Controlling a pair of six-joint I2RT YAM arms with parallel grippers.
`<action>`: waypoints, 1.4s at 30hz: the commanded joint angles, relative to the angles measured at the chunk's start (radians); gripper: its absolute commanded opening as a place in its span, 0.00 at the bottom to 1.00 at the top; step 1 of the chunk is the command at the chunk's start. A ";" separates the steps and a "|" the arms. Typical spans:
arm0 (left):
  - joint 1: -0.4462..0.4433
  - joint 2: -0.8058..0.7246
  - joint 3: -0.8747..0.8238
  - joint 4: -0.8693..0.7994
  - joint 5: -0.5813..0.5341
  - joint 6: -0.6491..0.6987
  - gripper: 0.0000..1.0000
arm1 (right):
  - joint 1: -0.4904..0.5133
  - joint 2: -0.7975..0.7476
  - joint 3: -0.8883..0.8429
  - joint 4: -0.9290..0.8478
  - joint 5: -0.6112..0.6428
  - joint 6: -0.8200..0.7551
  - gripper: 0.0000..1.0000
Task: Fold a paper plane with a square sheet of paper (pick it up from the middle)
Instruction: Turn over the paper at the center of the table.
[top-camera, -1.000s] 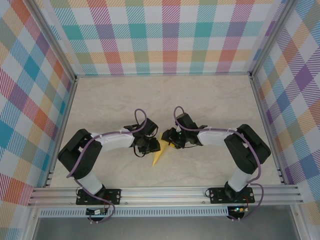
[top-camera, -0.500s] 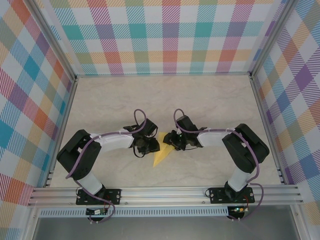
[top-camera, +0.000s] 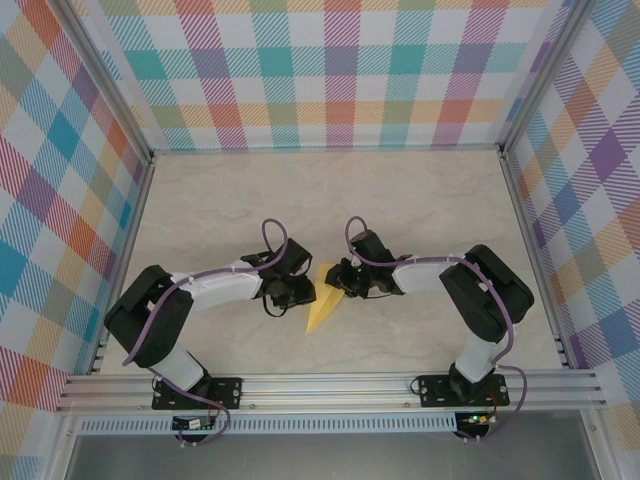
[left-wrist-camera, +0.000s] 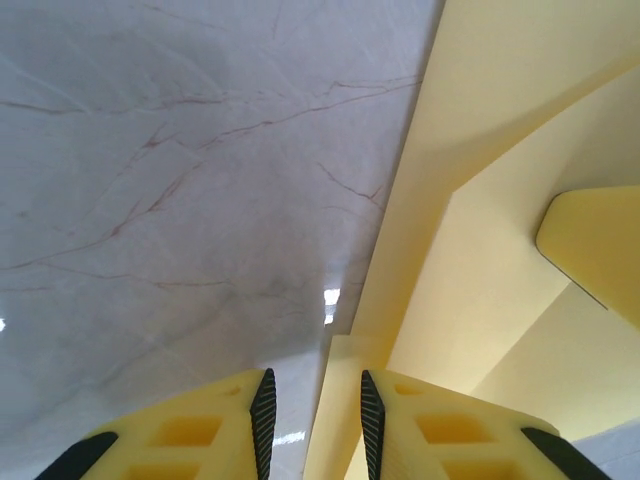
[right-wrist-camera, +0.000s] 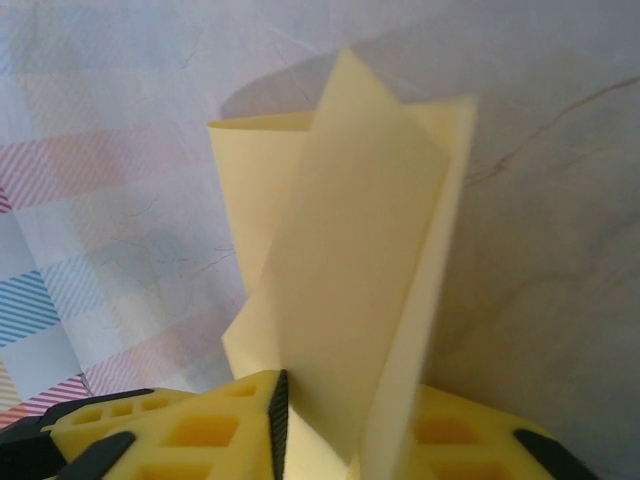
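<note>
Since a second ago the yellow paper (top-camera: 319, 308) has spread from a slim wedge into a broader folded shape. The right pincer (top-camera: 338, 284) has narrowed onto it, and the left arm's elbow has dropped a little toward the front rail.

The paper sits near the middle of the desk (top-camera: 420, 200), its point aimed at the near edge and its wide end raised between the two arms. From the right wrist, the paper (right-wrist-camera: 350, 250) stands upright in loose layers. The right pincer (right-wrist-camera: 350, 420) is still closing on its lower part, a finger on each side.

From the left wrist, a folded edge of the paper (left-wrist-camera: 480, 250) runs between the fingers of the left pincer (left-wrist-camera: 315, 400). They stand narrowly apart, with a sliver of desk showing beside one pad. I cannot tell whether they actually pinch it.
</note>
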 joint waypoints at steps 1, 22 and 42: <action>0.004 -0.066 -0.028 -0.018 -0.057 -0.026 0.30 | 0.007 -0.005 0.023 0.040 -0.027 -0.040 0.21; 0.044 -0.491 -0.173 -0.229 -0.428 -0.168 0.38 | 0.096 0.046 0.787 -1.500 0.864 -0.392 0.11; 0.054 -0.697 -0.232 -0.320 -0.522 -0.243 0.44 | 0.273 0.568 1.291 -1.342 0.340 -0.412 0.44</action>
